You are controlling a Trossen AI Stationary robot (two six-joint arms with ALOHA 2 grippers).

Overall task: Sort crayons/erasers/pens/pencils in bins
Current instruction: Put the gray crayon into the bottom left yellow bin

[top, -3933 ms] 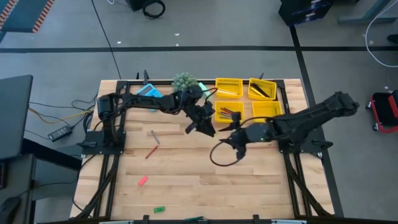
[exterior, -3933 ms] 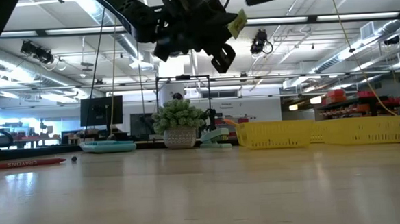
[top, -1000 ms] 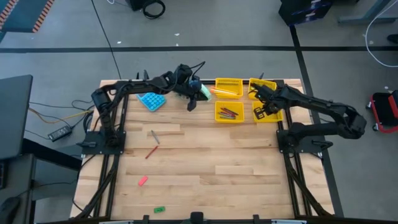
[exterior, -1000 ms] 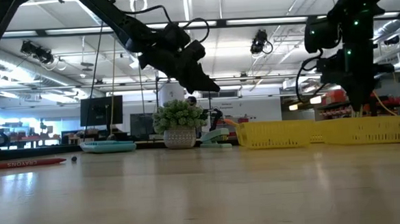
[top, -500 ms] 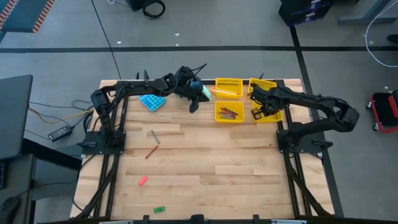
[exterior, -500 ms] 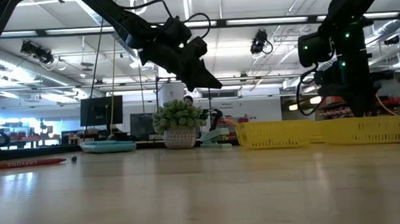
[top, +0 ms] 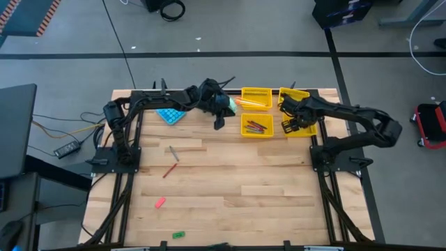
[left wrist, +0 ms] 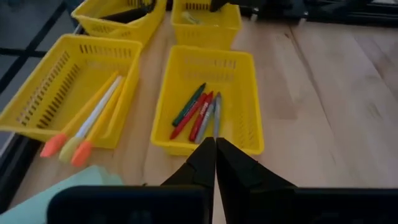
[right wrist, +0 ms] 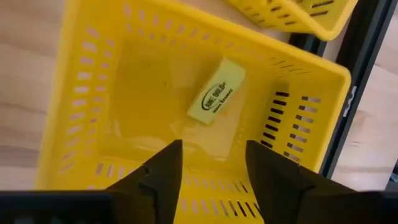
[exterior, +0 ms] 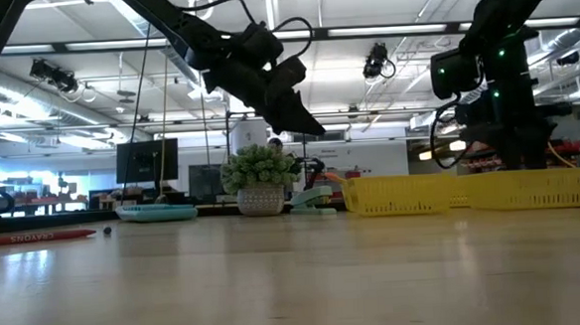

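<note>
From above, four bins (top: 256, 98) are seen at the table's far edge; a pen (top: 173, 153), a crayon (top: 168, 171) and two erasers (top: 159, 203) are left loose. In the left wrist view, the left gripper (left wrist: 215, 154) is pressed together above the crayon bin (left wrist: 208, 98). In the right wrist view, the right gripper (right wrist: 212, 163) is spread over a yellow eraser (right wrist: 216, 91) already binned.

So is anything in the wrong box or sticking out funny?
Yes. In the yellow plastic bin of short crayons, one dark green stick and two grey sticks lie among the red crayons. In the next bin, the long pencils' ends overhang the rim.
</note>
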